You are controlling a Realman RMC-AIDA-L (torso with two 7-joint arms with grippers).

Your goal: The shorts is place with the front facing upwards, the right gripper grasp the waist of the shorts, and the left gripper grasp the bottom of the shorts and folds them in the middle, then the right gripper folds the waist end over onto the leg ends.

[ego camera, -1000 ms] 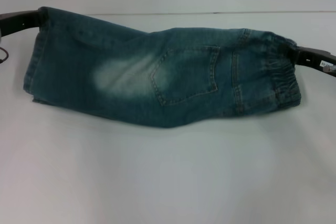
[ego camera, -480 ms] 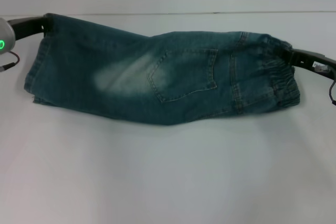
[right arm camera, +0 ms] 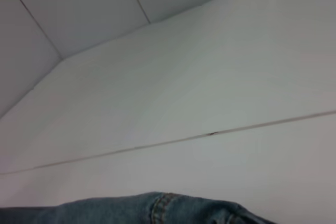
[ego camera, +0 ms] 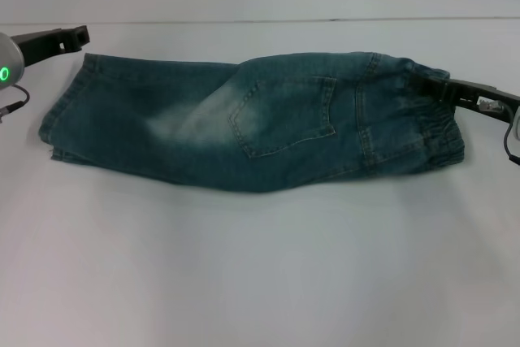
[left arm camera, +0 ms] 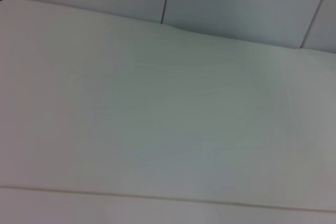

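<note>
Shorts (ego camera: 252,123) lie lengthwise across the table (ego camera: 260,266). Your right hand (ego camera: 435,89) is opening at the waist; left hand (ego camera: 80,36), fingers apart, sits off the leg ends (ego camera: 61,123).

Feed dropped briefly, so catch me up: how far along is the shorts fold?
Lengthwise fold looks done: the blue-green denim shorts lie doubled on the white table. The left pincer sits clear of the hemmed leg ends. The right pincer is at the elastic waist. Remaining: folding waist onto leg ends.
</note>
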